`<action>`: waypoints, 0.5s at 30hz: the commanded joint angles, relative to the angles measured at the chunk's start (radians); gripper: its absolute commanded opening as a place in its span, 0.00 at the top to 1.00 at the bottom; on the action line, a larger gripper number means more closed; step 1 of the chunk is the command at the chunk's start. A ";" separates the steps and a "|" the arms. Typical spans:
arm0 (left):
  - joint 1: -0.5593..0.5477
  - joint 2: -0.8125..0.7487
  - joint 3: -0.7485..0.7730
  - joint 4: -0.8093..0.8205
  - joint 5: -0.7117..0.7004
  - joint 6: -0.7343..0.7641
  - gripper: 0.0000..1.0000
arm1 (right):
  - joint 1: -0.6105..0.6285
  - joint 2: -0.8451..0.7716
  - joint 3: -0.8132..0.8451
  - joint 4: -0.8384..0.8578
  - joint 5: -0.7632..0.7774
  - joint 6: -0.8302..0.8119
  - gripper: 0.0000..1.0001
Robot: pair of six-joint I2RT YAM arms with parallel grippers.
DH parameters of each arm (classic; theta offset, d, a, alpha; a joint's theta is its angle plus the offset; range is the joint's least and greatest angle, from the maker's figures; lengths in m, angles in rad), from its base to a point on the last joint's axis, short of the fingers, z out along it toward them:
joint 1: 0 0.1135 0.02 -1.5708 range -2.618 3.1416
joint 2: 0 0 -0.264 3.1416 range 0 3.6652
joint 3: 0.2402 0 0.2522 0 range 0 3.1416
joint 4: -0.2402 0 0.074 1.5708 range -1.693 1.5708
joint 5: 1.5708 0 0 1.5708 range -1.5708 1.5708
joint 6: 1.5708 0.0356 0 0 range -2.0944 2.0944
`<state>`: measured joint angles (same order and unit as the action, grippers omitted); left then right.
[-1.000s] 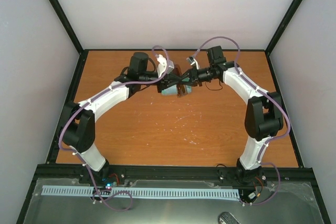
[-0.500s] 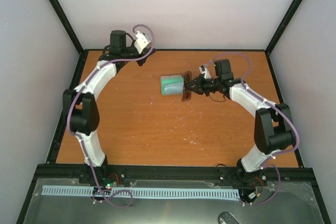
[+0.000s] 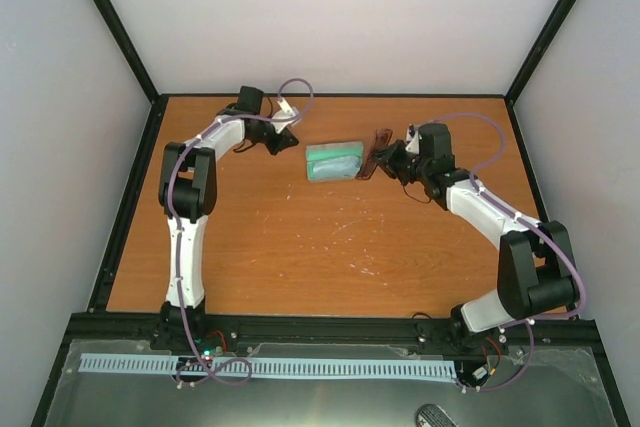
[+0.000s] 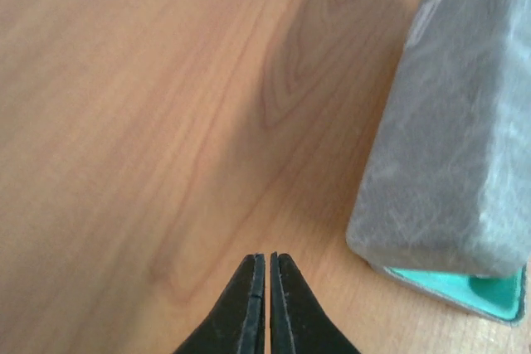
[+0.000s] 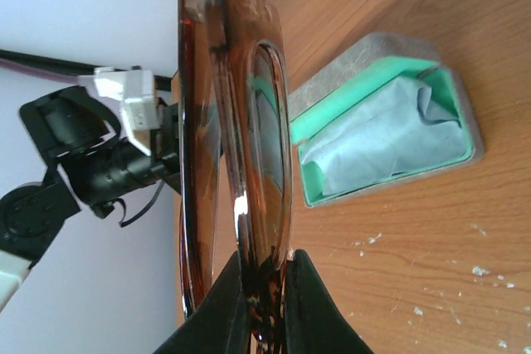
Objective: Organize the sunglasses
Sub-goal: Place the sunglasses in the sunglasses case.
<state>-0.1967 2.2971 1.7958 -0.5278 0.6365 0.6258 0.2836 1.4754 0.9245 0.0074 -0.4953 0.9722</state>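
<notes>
My right gripper point(image 3: 385, 159) point(image 5: 265, 267) is shut on the folded sunglasses point(image 3: 377, 153) point(image 5: 236, 113), reddish-brown with amber lenses, held above the table just right of the open grey case point(image 3: 335, 160) point(image 5: 377, 134). The case has a green lining and a light blue cloth point(image 5: 390, 143) lying inside it. My left gripper point(image 3: 292, 134) point(image 4: 267, 257) is shut and empty, low over the wood just left of the case's grey lid point(image 4: 456, 130).
The wooden table point(image 3: 330, 247) has black frame rails point(image 3: 130, 202) along its edges and white walls behind. Small white specks dot the wood in front of the case. The left arm stretches to just left of the case.
The left arm swung away from the case to the far left, then came back near the case's left end. The right gripper moved the sunglasses from over the case to its right side.
</notes>
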 commanded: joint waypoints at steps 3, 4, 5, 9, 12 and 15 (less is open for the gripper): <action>-0.008 0.035 0.137 -0.020 0.052 -0.029 0.95 | 0.002 0.043 -0.018 0.080 0.108 0.057 0.97; -0.012 0.041 0.141 -0.020 0.056 -0.034 0.95 | 0.004 0.052 -0.018 0.087 0.112 0.063 0.97; -0.016 0.046 0.142 -0.019 0.062 -0.041 0.95 | 0.005 0.065 -0.018 0.094 0.113 0.070 0.97; -0.044 0.059 0.137 -0.011 0.074 -0.066 0.95 | 0.009 0.124 -0.004 0.115 0.106 0.079 0.97; -0.068 0.066 0.133 -0.003 0.089 -0.087 0.95 | 0.013 0.162 0.012 0.126 0.099 0.082 0.97; -0.082 0.074 0.129 -0.003 0.100 -0.098 0.95 | 0.019 0.200 0.039 0.122 0.092 0.075 0.97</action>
<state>-0.2523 2.3505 1.9079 -0.5301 0.6926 0.5613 0.2905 1.6398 0.9192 0.0944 -0.4107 1.0416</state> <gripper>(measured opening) 0.054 0.054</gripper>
